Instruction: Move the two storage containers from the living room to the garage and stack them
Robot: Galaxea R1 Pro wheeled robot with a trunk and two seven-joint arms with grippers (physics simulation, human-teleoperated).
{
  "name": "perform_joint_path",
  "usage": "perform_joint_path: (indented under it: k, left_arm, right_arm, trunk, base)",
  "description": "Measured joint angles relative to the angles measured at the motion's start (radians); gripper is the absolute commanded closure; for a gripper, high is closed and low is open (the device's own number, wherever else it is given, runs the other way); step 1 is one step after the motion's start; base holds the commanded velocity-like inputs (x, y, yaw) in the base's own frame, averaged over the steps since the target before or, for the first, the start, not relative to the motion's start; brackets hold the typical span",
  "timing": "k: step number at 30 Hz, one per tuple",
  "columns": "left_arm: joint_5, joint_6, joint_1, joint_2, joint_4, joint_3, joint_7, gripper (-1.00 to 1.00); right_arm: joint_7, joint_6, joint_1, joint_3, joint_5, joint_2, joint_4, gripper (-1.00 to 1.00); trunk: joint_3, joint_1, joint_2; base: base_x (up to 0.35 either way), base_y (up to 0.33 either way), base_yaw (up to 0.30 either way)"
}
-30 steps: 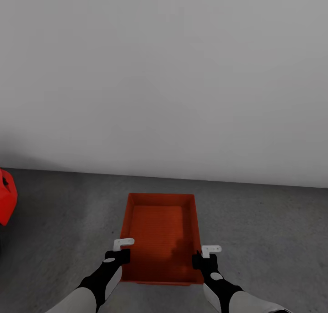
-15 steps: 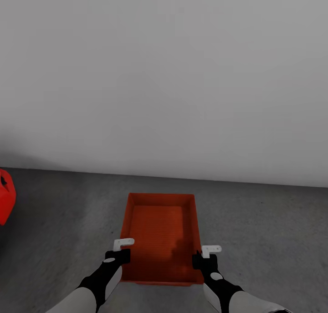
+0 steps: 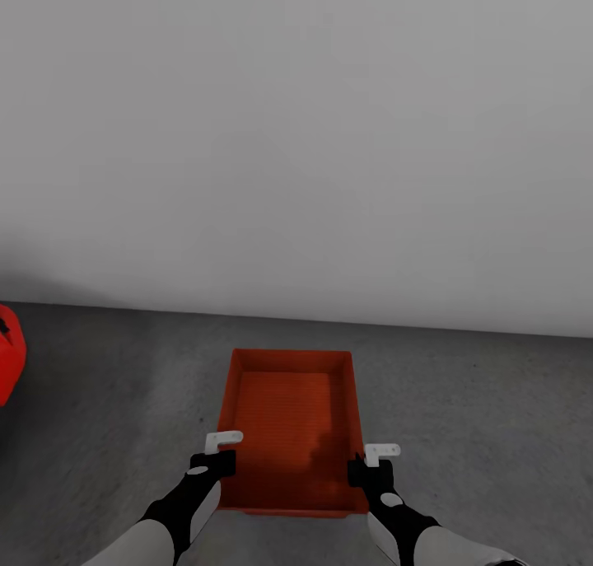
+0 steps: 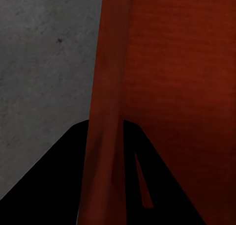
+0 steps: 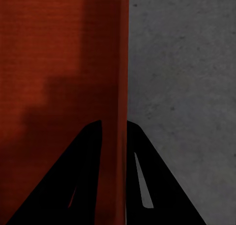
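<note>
Both claws pinch the storage container by its thin side walls, left claw and right claw, over the garage floor near the wall, and uneven letting-go could tip it or flex a wall.

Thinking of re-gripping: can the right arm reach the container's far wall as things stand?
Probably not right away: the right claw is shut on the storage container at its side wall, as is the left claw. It would have to let go first.
</note>
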Motion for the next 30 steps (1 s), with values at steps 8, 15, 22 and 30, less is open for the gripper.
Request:
perform_joint_path:
  k: [8,15,22,30]
  left_arm:
    - [0.0,0.0,0.0,0.0,0.0,0.0,0.0,1.0]
    - [0.0,0.0,0.0,0.0,-0.001,0.0,0.0,1.0]
    - [-0.001,0.001,0.0,0.0,-0.001,0.0,0.0,1.0]
    - [0.001,0.0,0.0,0.0,-0.001,0.0,0.0,1.0]
  right_arm:
    - [0.0,0.0,0.0,-0.001,0.002,0.0,0.0,1.0]
    - [0.0,0.0,0.0,-0.002,0.002,0.0,-0.001,1.0]
    - [0.0,0.0,0.0,-0.001,0.0,0.0,0.0,1.0]
    - [0.002,0.001,0.0,-0.003,0.004,-0.001,-0.001,1.0]
  trunk:
    - [-0.025,0.031,-0.056]
    - [-0.047,0.058,-0.105]
    - [-0.069,0.084,-0.154]
    - [-0.094,0.115,-0.21]
  base:
    - [0.0,0.0,0.0]
    - [0.0,0.0,0.0]
    - [0.0,0.0,0.0]
    - [0.0,0.0,0.0]
